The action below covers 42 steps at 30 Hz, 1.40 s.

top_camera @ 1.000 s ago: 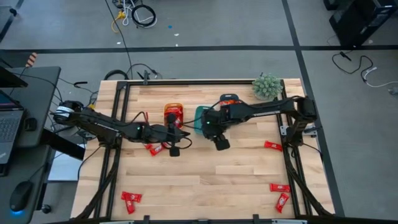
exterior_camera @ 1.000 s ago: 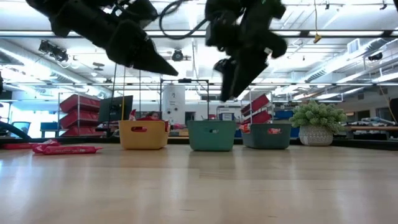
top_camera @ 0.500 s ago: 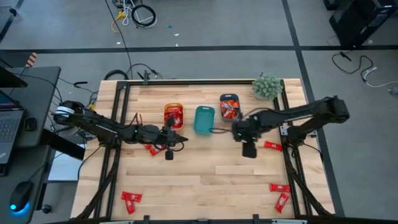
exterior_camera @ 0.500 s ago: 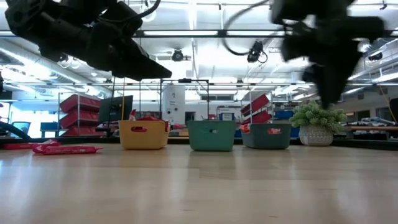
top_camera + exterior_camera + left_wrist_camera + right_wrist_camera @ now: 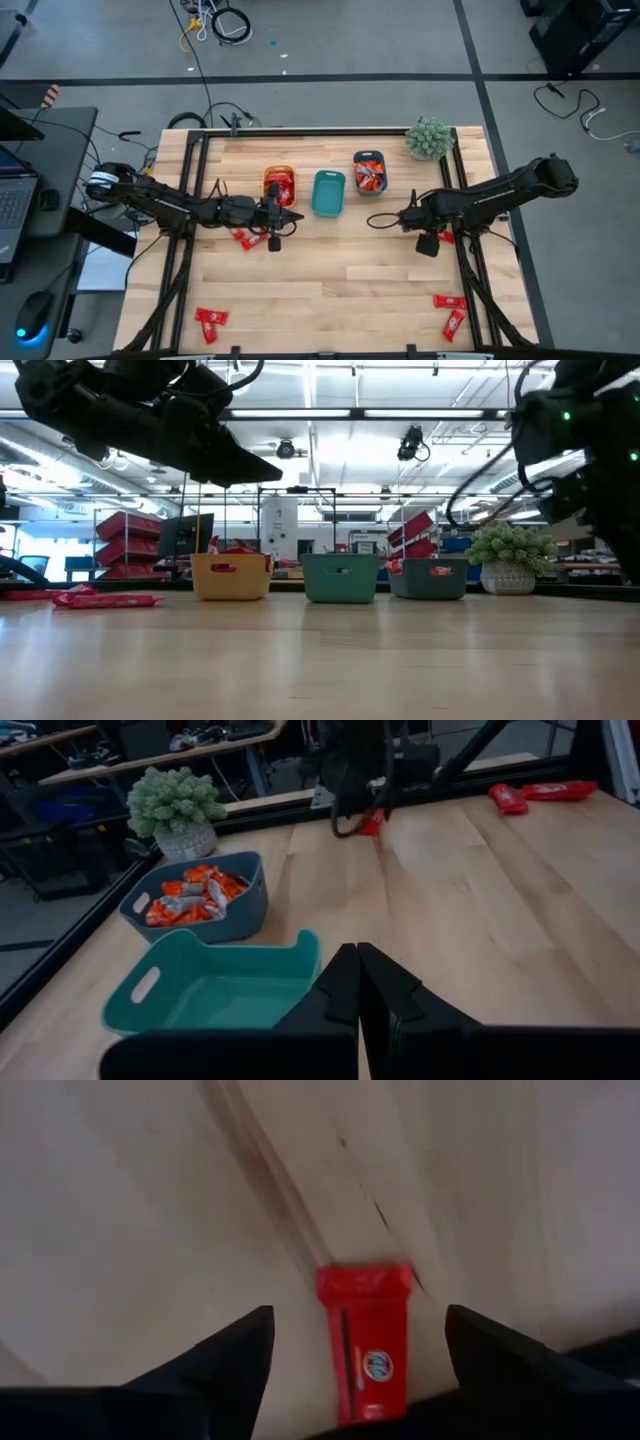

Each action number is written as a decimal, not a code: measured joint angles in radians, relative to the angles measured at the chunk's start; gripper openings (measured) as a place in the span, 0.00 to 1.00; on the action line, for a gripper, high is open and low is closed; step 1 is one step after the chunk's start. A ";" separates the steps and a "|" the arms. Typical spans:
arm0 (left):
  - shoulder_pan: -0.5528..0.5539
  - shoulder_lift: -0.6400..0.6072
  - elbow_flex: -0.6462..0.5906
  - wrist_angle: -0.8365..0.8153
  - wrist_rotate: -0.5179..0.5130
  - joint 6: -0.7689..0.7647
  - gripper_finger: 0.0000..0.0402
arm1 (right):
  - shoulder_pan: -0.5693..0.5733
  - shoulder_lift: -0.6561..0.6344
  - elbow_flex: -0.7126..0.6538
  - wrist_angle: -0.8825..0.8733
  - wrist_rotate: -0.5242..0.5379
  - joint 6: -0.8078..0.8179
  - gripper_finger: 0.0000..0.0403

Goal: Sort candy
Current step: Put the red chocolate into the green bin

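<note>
Red wrapped candies lie flat around the table: one (image 5: 365, 1342) near the right edge, a small group (image 5: 247, 238) beside my left gripper, others at the near left (image 5: 210, 318) and near right (image 5: 452, 312). My right gripper (image 5: 358, 1312) is open, pointing down, and hovers over the right-edge candy (image 5: 441, 236) with a finger on either side, not touching it. My left gripper (image 5: 356, 982) is shut and empty. It hangs above the table just near of the yellow-orange bin (image 5: 279, 186), and its wrist view looks over the teal bin (image 5: 215, 988).
Three bins stand in a row at the far middle: the yellow-orange one holding red candies, the teal one (image 5: 328, 192), and a grey-blue one (image 5: 369, 172) with orange candies. A potted plant (image 5: 428, 137) sits at the far right corner. Black frame rails border the table.
My right gripper has swept from above the teal bin toward the table's right edge and come down over the candy lying there.
</note>
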 joint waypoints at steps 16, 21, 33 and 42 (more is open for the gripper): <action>0.005 0.000 0.000 -0.018 0.000 0.006 0.00 | 0.000 0.109 -0.063 0.076 0.009 0.066 0.55; 0.005 0.000 0.000 -0.018 -0.001 0.006 0.00 | 0.001 0.110 -0.054 0.096 0.001 0.065 0.42; 0.005 0.000 0.000 -0.019 -0.001 0.006 0.00 | 0.000 0.113 0.103 0.255 0.038 -0.027 0.13; 0.005 0.000 0.000 -0.019 -0.001 0.003 0.00 | -0.034 0.113 0.287 0.594 0.185 -0.166 0.04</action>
